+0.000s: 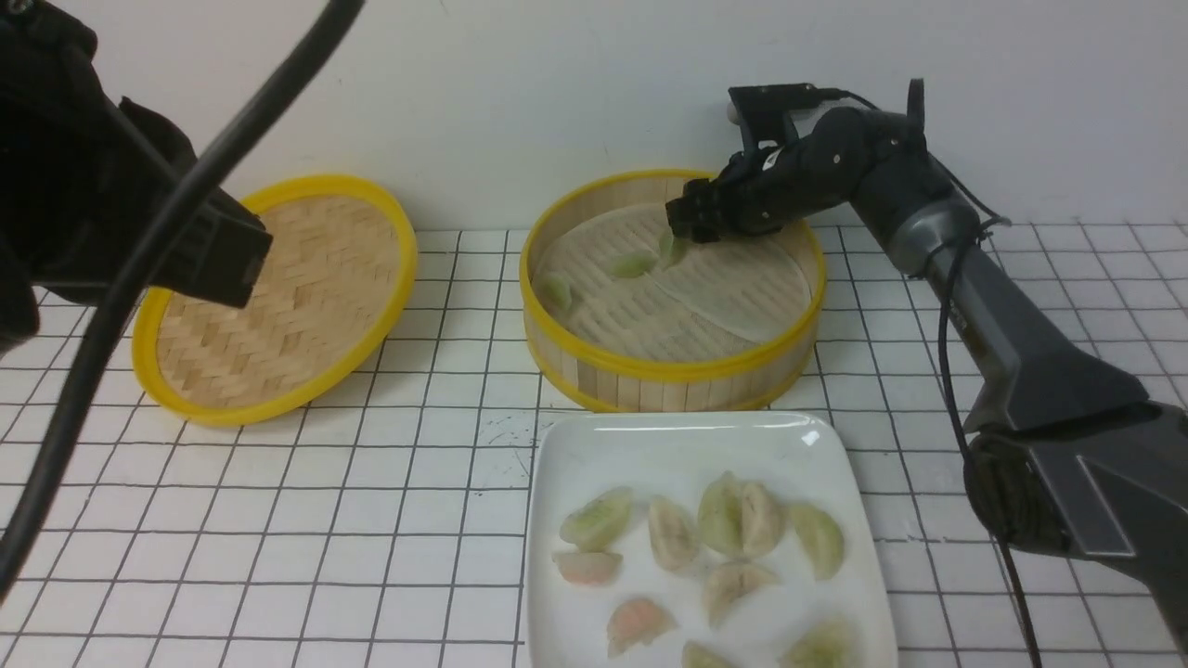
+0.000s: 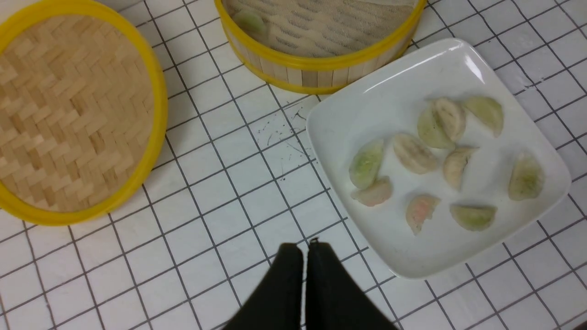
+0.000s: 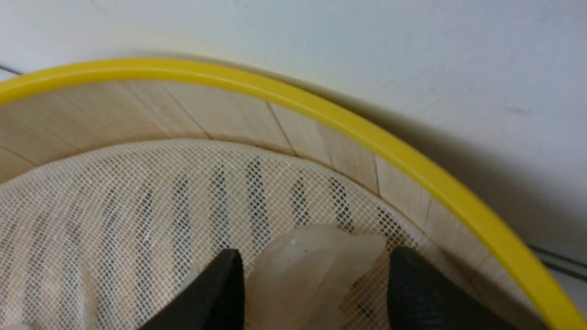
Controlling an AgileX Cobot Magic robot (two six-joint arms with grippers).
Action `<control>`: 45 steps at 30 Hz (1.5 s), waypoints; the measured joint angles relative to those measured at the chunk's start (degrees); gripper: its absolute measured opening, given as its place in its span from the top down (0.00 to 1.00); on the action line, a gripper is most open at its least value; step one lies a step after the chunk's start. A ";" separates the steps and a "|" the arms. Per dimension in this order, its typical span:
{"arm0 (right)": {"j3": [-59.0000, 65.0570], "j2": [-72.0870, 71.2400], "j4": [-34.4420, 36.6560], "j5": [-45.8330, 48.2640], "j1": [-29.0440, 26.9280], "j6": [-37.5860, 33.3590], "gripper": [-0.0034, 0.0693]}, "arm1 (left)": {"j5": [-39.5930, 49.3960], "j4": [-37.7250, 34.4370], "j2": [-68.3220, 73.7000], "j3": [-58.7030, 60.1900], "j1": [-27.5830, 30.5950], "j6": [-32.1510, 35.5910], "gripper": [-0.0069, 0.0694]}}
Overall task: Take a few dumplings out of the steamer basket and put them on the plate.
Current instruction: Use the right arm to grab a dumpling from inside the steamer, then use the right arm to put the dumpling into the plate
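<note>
Reaching with the right gripper down to the far side of the basket, jaws spread wide. Straddling one dumpling there, a finger close on each side; hard to tell whether pressing it. Pale, translucent and lumpy, lying on the mesh liner just inside the far wall. Farther left on the same liner, three green dumplings, two of them close together. Just in front of the basket, the plate, holding ten plated dumplings in green, beige and pink, two overlapping. Off to the left, the lid. Hanging over the tiled table beside the plate, the left gripper, jaws pressed together, holding nothing.
</note>
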 joint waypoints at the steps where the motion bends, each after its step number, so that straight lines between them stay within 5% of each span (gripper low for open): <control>1: 0.00 0.05 0.00 -0.05 0.00 -0.06 0.45 | 0.00 0.00 0.00 0.00 0.00 0.00 0.92; 6: -0.04 0.06 -1.76 0.24 0.25 -0.12 0.64 | 0.00 -0.06 0.00 0.00 0.00 0.00 0.92; 17: 0.30 -4.48 -8.04 14.15 0.82 1.48 0.65 | 0.00 0.13 0.00 0.00 0.00 0.00 0.92; 27: 2.42 -17.66 -4.62 15.84 0.82 3.69 0.65 | 0.17 1.78 0.00 0.00 0.05 0.00 0.92; 31: 23.39 -34.20 -0.05 15.41 2.63 2.37 0.65 | 0.28 1.87 -0.53 0.00 0.05 0.00 0.92; 39: 74.61 -66.58 -7.12 14.39 13.99 2.99 0.65 | 0.85 0.19 -2.29 0.00 0.05 0.00 0.92; 45: 98.17 -72.22 -7.09 -1.03 15.38 7.97 0.65 | 0.85 -0.90 -2.29 0.00 0.05 0.00 0.92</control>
